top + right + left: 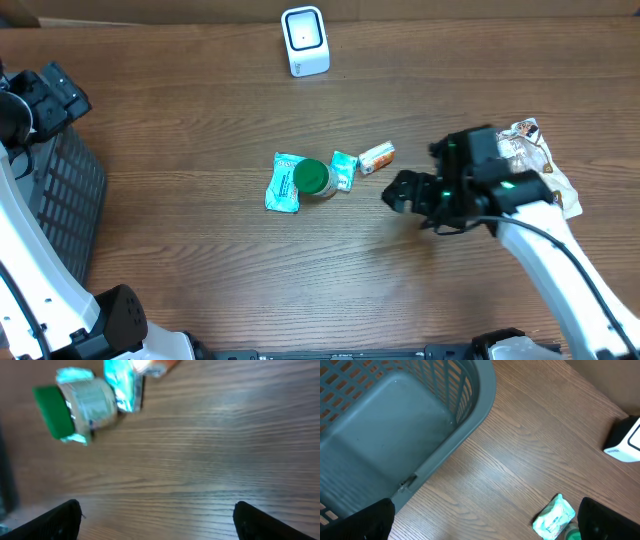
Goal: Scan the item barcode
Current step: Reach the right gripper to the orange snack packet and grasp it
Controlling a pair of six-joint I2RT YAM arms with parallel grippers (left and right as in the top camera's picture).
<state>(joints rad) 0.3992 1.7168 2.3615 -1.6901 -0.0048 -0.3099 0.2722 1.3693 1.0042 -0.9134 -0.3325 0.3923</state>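
Note:
Four items lie mid-table: a green-lidded jar [314, 178] standing upright, a teal packet [283, 183] to its left, a smaller teal packet [344, 170] and a small orange pack [377, 156] to its right. The white scanner [305, 41] stands at the back edge. My right gripper [402, 193] hovers open just right of the items, holding nothing; its wrist view shows the jar [75, 407] and the smaller teal packet [122, 384] ahead of bare wood. My left gripper [487, 525] is open and empty beside the basket, with the teal packet [554, 517] far off to its right. No barcode is visible.
A grey slatted basket [70, 195] stands at the table's left edge, and it fills the upper left of the left wrist view [395, 420]. A crumpled printed bag [540, 155] lies at the right, behind the right arm. The scanner [625, 442] shows at the left wrist view's right edge.

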